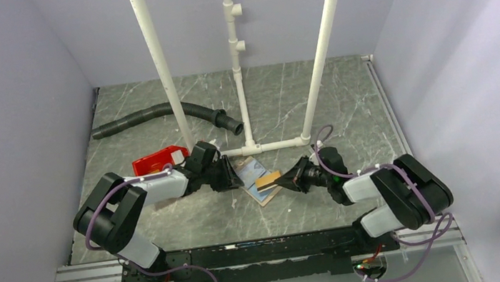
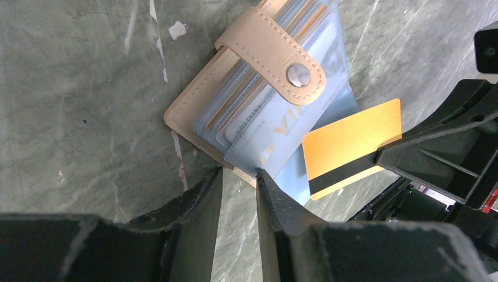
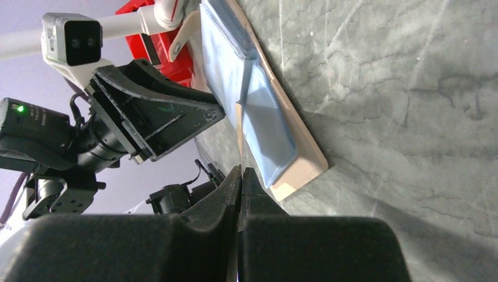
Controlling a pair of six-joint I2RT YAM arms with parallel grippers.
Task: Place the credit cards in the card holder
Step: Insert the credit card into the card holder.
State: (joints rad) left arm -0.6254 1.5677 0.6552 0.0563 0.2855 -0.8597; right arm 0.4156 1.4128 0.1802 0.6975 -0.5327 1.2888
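The tan card holder [image 1: 255, 173] lies open on the marbled table, its pale blue sleeves showing. In the left wrist view the card holder [image 2: 264, 111] has its snap tab [image 2: 276, 56] folded across, and a pale card [image 2: 276, 126] sits in a sleeve. My right gripper [image 1: 287, 177] is shut on a gold credit card [image 2: 352, 144] with a black stripe, held over the holder's sleeves. That card is edge-on in the right wrist view [image 3: 239, 135], between the right gripper's [image 3: 241, 170] closed fingers. My left gripper [image 2: 238, 171] is narrowly open, one fingertip [image 2: 259, 175] touching the holder's near edge.
A red bin [image 1: 158, 159] sits just behind the left arm. A black corrugated hose [image 1: 157, 114] lies at the back left. White PVC uprights [image 1: 239, 77] rise from a base pipe [image 1: 273, 145] right behind the holder. Grey walls close both sides.
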